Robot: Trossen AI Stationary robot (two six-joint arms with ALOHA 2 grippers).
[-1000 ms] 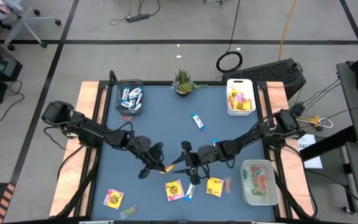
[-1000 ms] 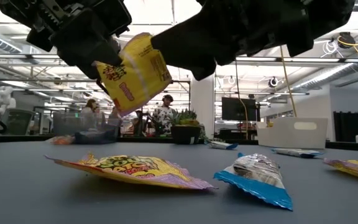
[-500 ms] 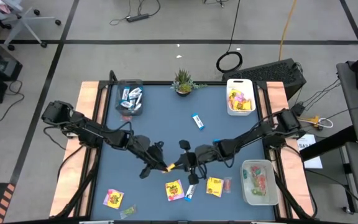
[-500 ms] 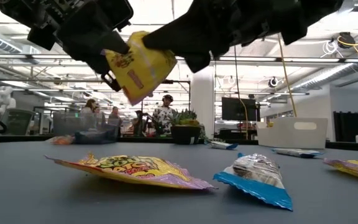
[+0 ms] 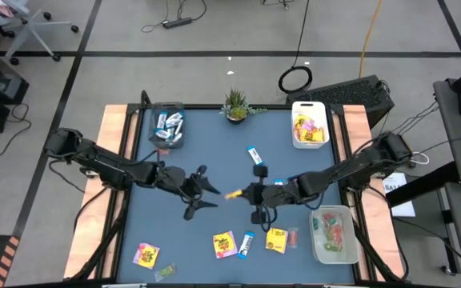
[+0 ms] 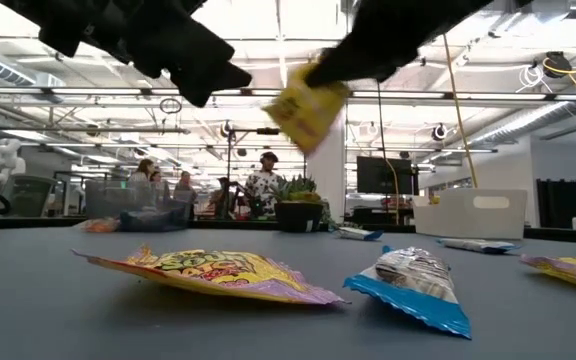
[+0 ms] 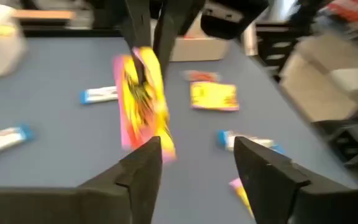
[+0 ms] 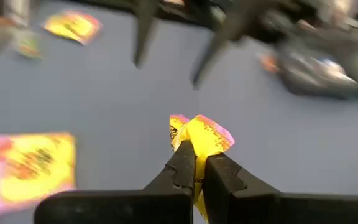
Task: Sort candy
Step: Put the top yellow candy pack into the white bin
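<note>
Right hand (image 5: 238, 194) clamped on a yellow candy packet (image 5: 232, 194), lifted above mid table (image 5: 214, 136). Left hand (image 5: 206, 194) spread wide, empty, just beside the packet.

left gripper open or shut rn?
Open. Left gripper fingers stand apart and empty; the yellow packet hangs from the right gripper.

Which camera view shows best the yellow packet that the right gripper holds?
The right wrist view: the right gripper is shut on the yellow packet, close up. The left wrist view shows it blurred, the low view shows it hanging, and the high view shows only a small yellow piece.
</note>
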